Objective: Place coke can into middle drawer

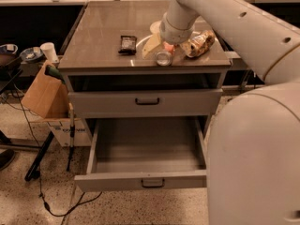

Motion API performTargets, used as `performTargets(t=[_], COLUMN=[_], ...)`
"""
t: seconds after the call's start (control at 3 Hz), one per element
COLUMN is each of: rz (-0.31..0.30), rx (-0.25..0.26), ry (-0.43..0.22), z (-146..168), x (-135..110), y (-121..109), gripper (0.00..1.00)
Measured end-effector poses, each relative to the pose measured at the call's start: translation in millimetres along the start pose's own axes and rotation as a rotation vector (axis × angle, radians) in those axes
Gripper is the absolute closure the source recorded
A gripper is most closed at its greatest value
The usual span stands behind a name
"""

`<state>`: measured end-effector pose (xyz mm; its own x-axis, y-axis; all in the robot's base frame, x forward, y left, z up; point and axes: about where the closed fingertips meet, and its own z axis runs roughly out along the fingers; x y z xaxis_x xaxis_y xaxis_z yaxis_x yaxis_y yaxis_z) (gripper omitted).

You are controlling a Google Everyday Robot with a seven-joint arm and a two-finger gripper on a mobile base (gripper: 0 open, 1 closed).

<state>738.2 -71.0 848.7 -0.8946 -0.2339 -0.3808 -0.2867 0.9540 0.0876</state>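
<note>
The coke can (164,56) lies on its side on the cabinet top (103,36), near the front edge, with its silver end facing me and a bit of red showing behind. My gripper (161,47) comes down from the upper right and sits right over and around the can; the wrist hides most of the contact. The middle drawer (145,150) is pulled out below, its tray bare, with a small dark handle (153,183) on its front.
A gold-brown and white can (199,42) lies right of the gripper. A dark snack packet (127,44) lies to its left. A closed drawer front with a black handle (147,101) sits above the open drawer. A cardboard box (41,93) and cables are on the floor at the left.
</note>
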Motion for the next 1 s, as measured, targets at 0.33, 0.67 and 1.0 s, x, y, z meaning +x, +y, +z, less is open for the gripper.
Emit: performTargets(t=[0.33,0.67,1.0], rz=[-0.017,-0.034,-0.048], rx=[-0.019,-0.032,-0.042], ry=[0.022,0.03,0.017], z=[9.6,10.7,-4.9], x=[-1.4,-1.0,9.6], y=[12.2,20.5,17.2], gripper=[0.27,0.48,0.71])
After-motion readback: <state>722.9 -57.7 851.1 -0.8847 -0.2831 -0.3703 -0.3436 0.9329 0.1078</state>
